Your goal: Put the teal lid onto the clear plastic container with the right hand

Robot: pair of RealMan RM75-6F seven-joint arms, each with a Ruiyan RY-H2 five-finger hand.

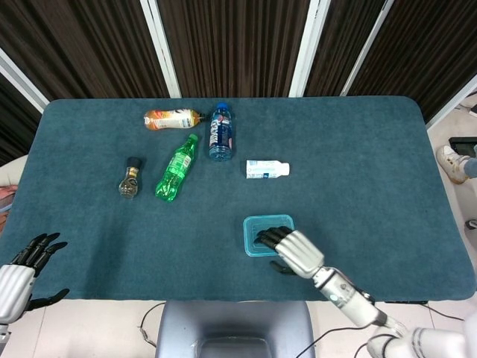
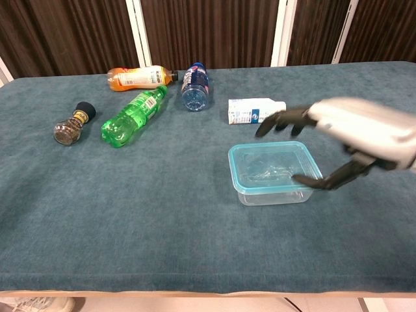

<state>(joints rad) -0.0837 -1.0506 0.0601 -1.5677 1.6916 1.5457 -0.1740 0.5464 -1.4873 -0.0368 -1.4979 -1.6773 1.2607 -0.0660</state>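
The teal lid [image 2: 270,166] lies flat on top of the clear plastic container [image 2: 273,197], near the table's front edge. My right hand [image 2: 351,133] hovers above the container's right side, fingers spread and holding nothing; it looks blurred in the chest view. In the head view the right hand [image 1: 294,250] covers the right part of the lid [image 1: 251,233]. My left hand [image 1: 22,272] hangs at the front left corner, off the table, with fingers apart and empty.
Lying at the back left of the teal table [image 1: 373,164] are an orange bottle [image 1: 171,118], a blue bottle [image 1: 220,131], a green bottle [image 1: 177,168] and a small spice jar [image 1: 130,180]. A white bottle [image 1: 267,169] lies just behind the container.
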